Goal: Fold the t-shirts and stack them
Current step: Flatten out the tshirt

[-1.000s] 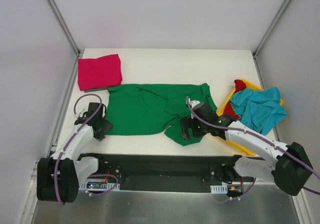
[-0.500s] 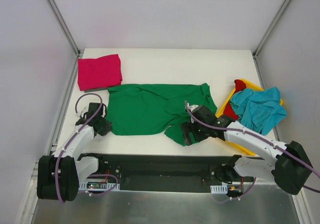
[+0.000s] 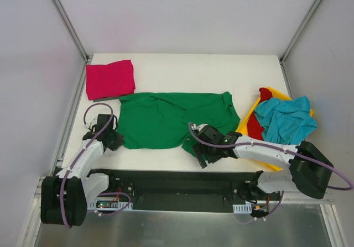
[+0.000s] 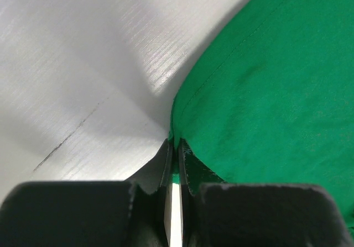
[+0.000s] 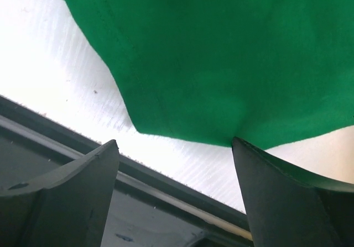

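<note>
**Green t-shirt** (image 3: 166, 120): spread open mid-desk (image 3: 182, 70), with its near-right corner rumpled.

**Change logged:** the right gripper (image 3: 203, 157) has slid toward the near edge of that corner. In the wrist view we see the right gripper (image 5: 176, 143) with jaws spread wide, the hem between them and nothing held.

**Left gripper** (image 3: 113, 139): unmoved. The wrist view shows it (image 4: 174, 145) pinched closed on the near-left hem corner.

**Magenta t-shirt** (image 3: 109, 79): folded, at the far left.

**Teal t-shirt** (image 3: 285, 120) and **red t-shirt** (image 3: 257, 122): heaped in the yellow bin (image 3: 243, 126).

**Our judgement:** the fold has not begun, since the right side has no grasp yet.
</note>
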`<action>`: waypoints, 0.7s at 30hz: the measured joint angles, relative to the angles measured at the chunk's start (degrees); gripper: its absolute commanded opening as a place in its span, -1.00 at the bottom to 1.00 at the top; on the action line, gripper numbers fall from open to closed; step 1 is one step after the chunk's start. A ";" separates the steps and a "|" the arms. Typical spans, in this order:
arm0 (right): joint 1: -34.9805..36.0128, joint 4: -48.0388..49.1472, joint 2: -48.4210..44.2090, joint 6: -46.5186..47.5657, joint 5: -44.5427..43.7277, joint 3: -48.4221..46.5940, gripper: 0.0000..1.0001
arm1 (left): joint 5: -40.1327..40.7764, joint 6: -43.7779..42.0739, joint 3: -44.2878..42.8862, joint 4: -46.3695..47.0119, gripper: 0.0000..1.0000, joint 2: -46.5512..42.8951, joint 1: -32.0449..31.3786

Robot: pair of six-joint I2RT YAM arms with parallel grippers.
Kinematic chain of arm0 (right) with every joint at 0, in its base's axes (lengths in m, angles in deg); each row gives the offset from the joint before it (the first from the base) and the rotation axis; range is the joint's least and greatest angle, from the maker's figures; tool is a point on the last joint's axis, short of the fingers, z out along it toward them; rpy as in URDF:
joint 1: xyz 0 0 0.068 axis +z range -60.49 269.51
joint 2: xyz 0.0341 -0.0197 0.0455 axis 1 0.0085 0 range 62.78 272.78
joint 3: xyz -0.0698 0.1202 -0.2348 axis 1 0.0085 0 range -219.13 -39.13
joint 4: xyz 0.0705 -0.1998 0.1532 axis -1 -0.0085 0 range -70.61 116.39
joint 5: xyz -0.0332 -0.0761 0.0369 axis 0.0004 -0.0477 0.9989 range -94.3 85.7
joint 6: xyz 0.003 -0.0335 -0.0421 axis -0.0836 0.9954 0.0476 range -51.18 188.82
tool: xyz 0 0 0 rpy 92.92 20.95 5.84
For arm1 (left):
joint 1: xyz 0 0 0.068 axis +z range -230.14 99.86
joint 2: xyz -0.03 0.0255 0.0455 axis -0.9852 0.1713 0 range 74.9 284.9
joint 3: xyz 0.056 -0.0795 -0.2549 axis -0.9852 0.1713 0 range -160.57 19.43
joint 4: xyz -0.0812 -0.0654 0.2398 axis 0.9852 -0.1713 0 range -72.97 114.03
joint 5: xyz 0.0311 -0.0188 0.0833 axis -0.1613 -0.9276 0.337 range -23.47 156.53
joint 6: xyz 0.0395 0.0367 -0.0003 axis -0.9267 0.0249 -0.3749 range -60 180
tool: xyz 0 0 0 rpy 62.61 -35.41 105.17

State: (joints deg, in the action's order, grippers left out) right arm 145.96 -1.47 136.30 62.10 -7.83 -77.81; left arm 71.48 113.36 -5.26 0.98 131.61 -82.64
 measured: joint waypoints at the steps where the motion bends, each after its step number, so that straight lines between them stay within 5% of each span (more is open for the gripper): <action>1: 0.50 0.42 0.81 -0.15 -0.85 0.00 0.64 | 0.00 -0.04 0.00 0.00 -1.00 -0.02 0.00; 11: 1.46 1.64 5.99 -4.92 -7.67 -1.22 0.30 | 0.02 -1.27 -0.07 -0.22 -1.00 -0.02 0.00; 21: 1.55 1.81 7.91 -9.25 -13.97 -2.64 -0.73 | 0.07 -3.37 -0.55 -0.35 -1.00 0.26 0.00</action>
State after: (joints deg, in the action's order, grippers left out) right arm 147.51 0.34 144.21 52.85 -21.80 -80.45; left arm 71.55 110.00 -5.80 0.63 131.87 -82.64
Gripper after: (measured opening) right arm 0.271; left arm 0.011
